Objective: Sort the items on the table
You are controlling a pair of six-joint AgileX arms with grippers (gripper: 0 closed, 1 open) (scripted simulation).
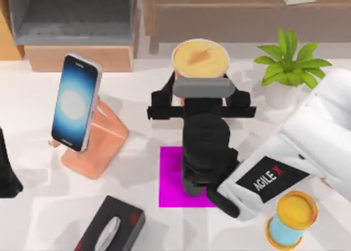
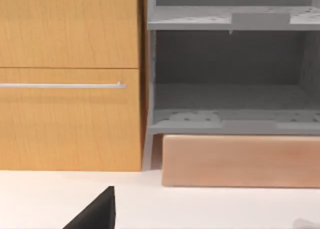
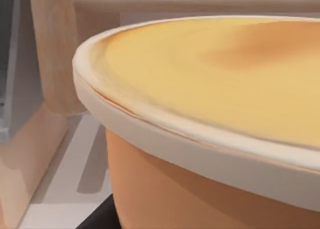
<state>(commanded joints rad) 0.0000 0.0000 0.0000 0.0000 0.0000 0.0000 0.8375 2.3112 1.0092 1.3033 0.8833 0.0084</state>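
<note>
- Near the middle of the white table (image 1: 33, 97), a bit toward 12 o'clock, stands the tall orange coffee cup (image 1: 200, 58). It is upright and full of pale foam.
- Right at the cup, on its 6 o'clock side, is the right gripper (image 1: 201, 88). Its black fingers reach out on both sides of the cup, but I cannot tell if they squeeze it or how wide they are.
- From the right wrist view, the coffee cup (image 3: 210, 139) is very close, with its cream rim and orange wall.
- At 6 o'clock from the cup, a magenta mat (image 1: 171, 180) lies flat, partly under the right arm.
- At 9 o'clock, well apart from the cup, the smartphone (image 1: 75, 101) leans on a peach stand (image 1: 98, 144), its screen glowing blue and white.
- At 7 o'clock sits a black tissue box (image 1: 112, 227).
- At 3 o'clock is a green plant in a white pot (image 1: 289, 70).
- At 4 o'clock is a small yellow and blue sand timer (image 1: 289, 221).
- At the far left edge the left arm (image 1: 6, 174) is parked.
</note>
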